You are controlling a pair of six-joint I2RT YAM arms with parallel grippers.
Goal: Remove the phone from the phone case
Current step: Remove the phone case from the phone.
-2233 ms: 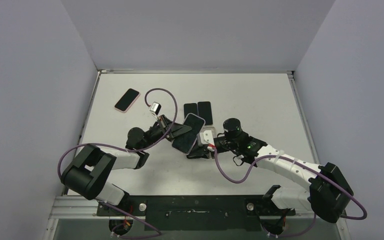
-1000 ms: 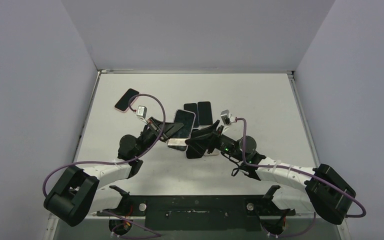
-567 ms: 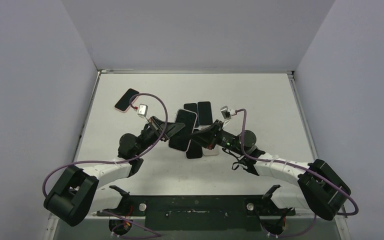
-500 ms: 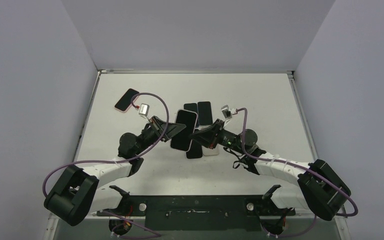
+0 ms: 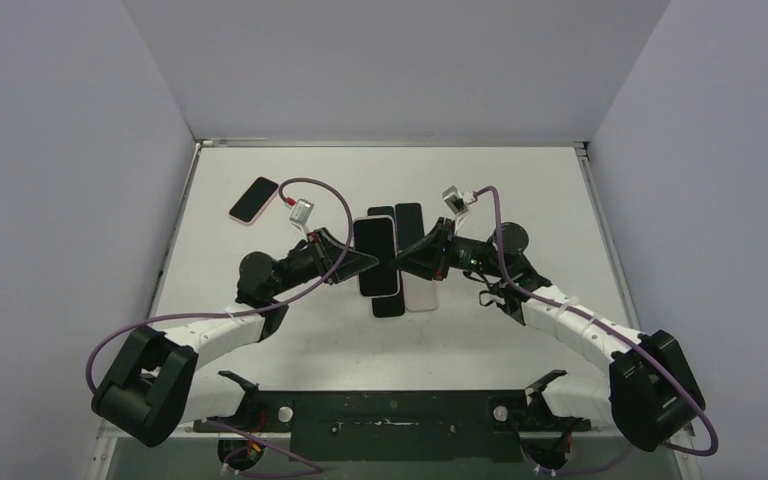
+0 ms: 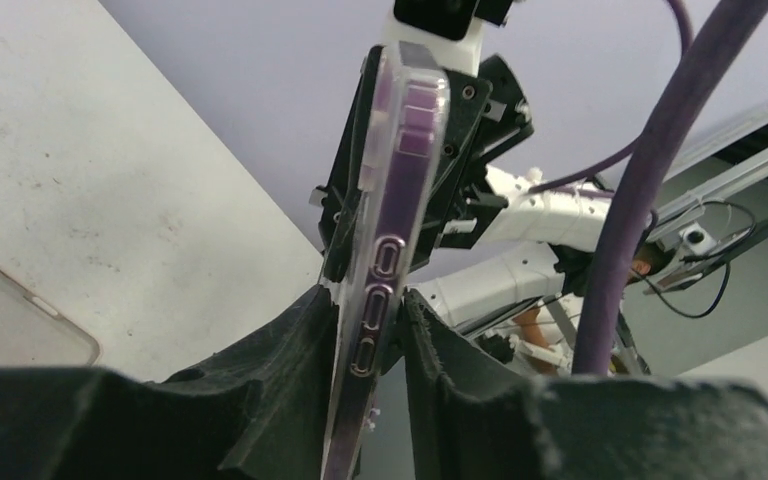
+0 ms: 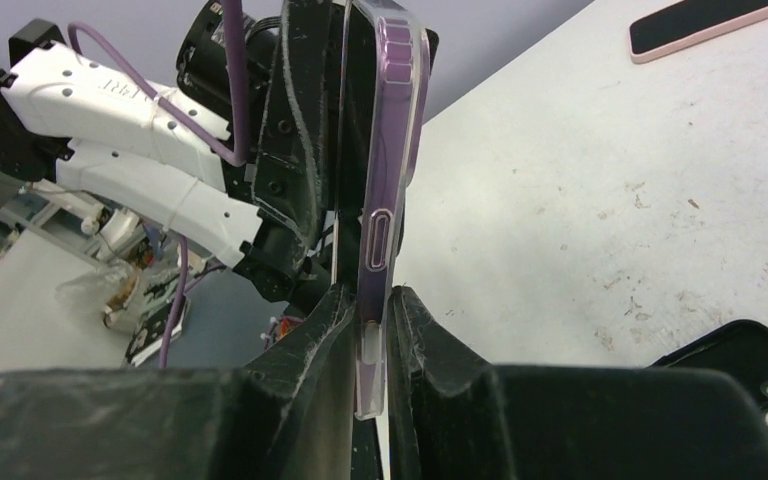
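The phone (image 5: 377, 255), black screen up, sits in a clear purple-tinted phone case (image 6: 400, 180) and is held above the middle of the table between both arms. My left gripper (image 5: 360, 262) comes in from the left, and in its wrist view its fingertips (image 6: 322, 300) are closing on both faces of the case edge. From the right, my right gripper (image 5: 406, 258) is shut on the opposite long edge of the phone case (image 7: 385, 150). That case edge with its button cut-outs stands between my right gripper's (image 7: 372, 300) fingers.
A pink phone (image 5: 255, 200) lies at the back left. Two dark phones (image 5: 410, 220) lie behind the held one. Under it lie a black case (image 5: 387, 306) and a white one (image 5: 423, 297). A clear case (image 6: 10, 310) lies on the table.
Both arms have lifted the phone and turned it straighter. The right gripper came in from the right and closed on the case edge.
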